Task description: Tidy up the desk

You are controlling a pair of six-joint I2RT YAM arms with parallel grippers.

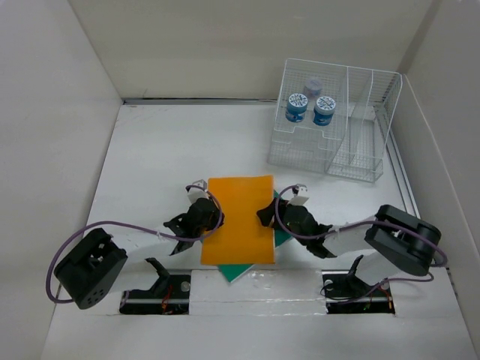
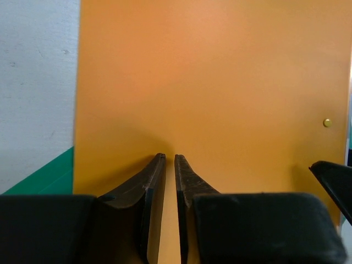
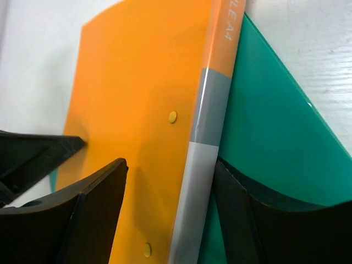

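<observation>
We start at the left claw (image 2: 169,157). Its two dark fingers stand almost together with only a thin slit between them and nothing gripped in it. They rest at the left long edge of an orange folder (image 2: 220,82).

The right claw (image 3: 170,165) is spread wide and straddles the folder's opposite edge. One finger is over the orange cover and the other is against the spine (image 3: 206,126). We cannot tell whether both pads press it.

The spine is orange at the top and grey lower down, and it carries white lettering of which we can read only "LE A4"; the start is cut off. Small brass-coloured studs (image 3: 172,116) dot the cover.

Under the orange folder lies a green folder (image 3: 275,110), turned at an angle so its corners stick out on both sides.

Both folders lie flat on the tabletop (image 1: 150,150). It is a wide, matte white, rectangular surface with faint scuffs. It fills the floor of the scene between the pale wall panels (image 1: 52,112).

At the tabletop's far right corner stands a white wire-mesh rack (image 1: 360,157). It holds small jars (image 1: 298,107) with blue labels, and their print is too small for us to read.
</observation>
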